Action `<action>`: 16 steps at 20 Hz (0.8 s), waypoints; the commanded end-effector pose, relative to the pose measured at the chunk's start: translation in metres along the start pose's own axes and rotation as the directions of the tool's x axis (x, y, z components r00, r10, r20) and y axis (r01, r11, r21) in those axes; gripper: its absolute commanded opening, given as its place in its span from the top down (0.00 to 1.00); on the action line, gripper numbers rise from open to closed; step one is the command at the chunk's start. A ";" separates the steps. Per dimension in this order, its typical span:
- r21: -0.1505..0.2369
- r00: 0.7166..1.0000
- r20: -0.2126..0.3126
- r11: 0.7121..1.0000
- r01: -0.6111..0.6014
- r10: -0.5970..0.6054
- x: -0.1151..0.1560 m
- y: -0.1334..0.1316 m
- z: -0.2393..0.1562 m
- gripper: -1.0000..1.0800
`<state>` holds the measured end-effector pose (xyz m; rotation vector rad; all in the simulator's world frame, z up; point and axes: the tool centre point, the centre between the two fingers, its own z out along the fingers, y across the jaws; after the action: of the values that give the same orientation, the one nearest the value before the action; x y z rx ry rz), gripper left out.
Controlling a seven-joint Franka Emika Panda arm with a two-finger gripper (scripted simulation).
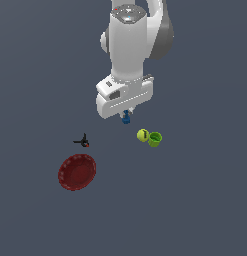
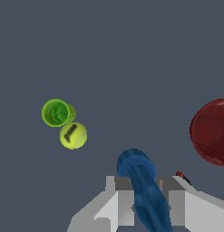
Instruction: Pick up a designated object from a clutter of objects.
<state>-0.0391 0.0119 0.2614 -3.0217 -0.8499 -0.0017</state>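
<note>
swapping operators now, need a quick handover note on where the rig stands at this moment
Gripper: shut on the blue piece, which hangs below the hand in the exterior view.
On the floor: yellow-green ball touching the green cup; black clamp and dark red plate apart, toward the exterior view's left.
Done: blue piece grasped.
Left: whether it is clear of the floor is hard to tell; confirm the lift.

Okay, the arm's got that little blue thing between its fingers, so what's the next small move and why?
Probably a short straight lift. In the wrist view the blue piece sits between the fingers of the gripper, apparently gripped. The ball, green cup, clamp and red plate all lie apart from it, so rising should disturb nothing.
</note>
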 end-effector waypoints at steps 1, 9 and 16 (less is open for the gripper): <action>0.002 1.000 -0.001 1.000 0.000 0.000 -0.018 0.011 -0.023 1.00; 0.002 1.000 -0.001 1.000 0.000 0.000 -0.068 0.044 -0.088 1.00; 0.000 1.000 0.001 1.000 0.000 0.000 -0.097 0.067 -0.129 1.00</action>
<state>-0.0844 -0.0895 0.3825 -3.0227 -0.8481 -0.0029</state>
